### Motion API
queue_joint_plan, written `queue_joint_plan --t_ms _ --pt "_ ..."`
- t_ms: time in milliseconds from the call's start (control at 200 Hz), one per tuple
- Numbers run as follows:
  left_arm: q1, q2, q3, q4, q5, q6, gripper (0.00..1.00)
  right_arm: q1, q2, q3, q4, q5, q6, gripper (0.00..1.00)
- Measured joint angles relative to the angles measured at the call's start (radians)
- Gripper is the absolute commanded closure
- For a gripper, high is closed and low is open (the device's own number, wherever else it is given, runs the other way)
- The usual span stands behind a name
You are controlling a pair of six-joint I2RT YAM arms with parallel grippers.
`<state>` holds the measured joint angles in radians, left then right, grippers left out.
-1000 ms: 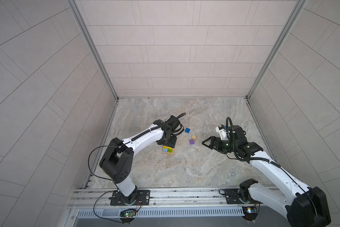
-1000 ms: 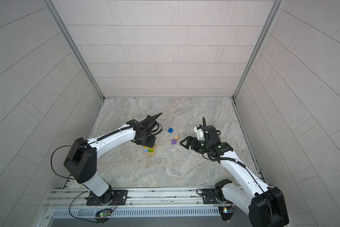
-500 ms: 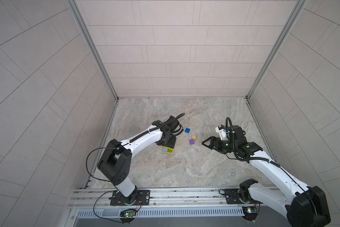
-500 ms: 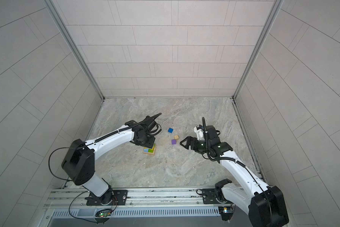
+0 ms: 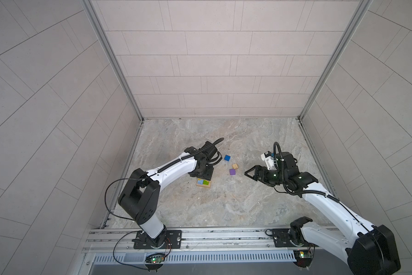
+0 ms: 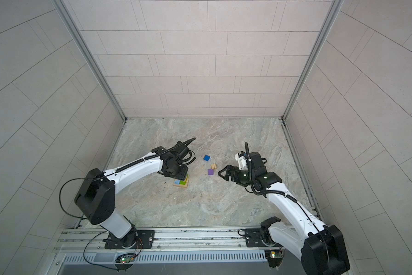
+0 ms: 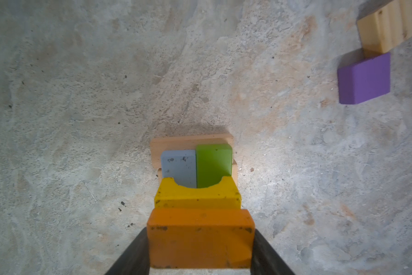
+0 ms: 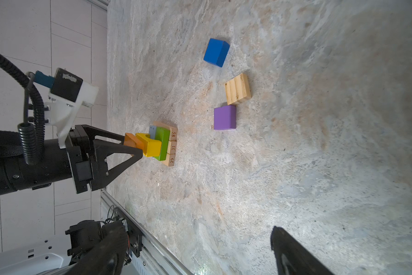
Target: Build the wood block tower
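Note:
The wood block tower stands on the floor left of centre. Its base is tan bars; a light-blue bar and a green bar lie on them, with a yellow arch block above. My left gripper is shut on an orange block, held close to the yellow block and slightly higher; I cannot tell whether they touch. My right gripper hangs open and empty to the right of the loose blocks.
Loose on the floor between the arms lie a dark-blue cube, a ridged tan block and a purple cube. Tiled walls enclose three sides, and a metal rail runs along the front.
The left arm's elbow has shifted slightly while its gripper stays over the tower with the orange block. The right arm has not moved.

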<state>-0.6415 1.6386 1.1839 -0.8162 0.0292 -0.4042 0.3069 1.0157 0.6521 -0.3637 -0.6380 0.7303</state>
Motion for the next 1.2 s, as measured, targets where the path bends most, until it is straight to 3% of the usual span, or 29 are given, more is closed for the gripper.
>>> queue_joint_plan --t_ms 1201 --pt "0.0 0.003 -0.014 0.019 0.0 0.0 0.44 0.001 0.012 0.0 0.0 0.0 0.0 0.05"
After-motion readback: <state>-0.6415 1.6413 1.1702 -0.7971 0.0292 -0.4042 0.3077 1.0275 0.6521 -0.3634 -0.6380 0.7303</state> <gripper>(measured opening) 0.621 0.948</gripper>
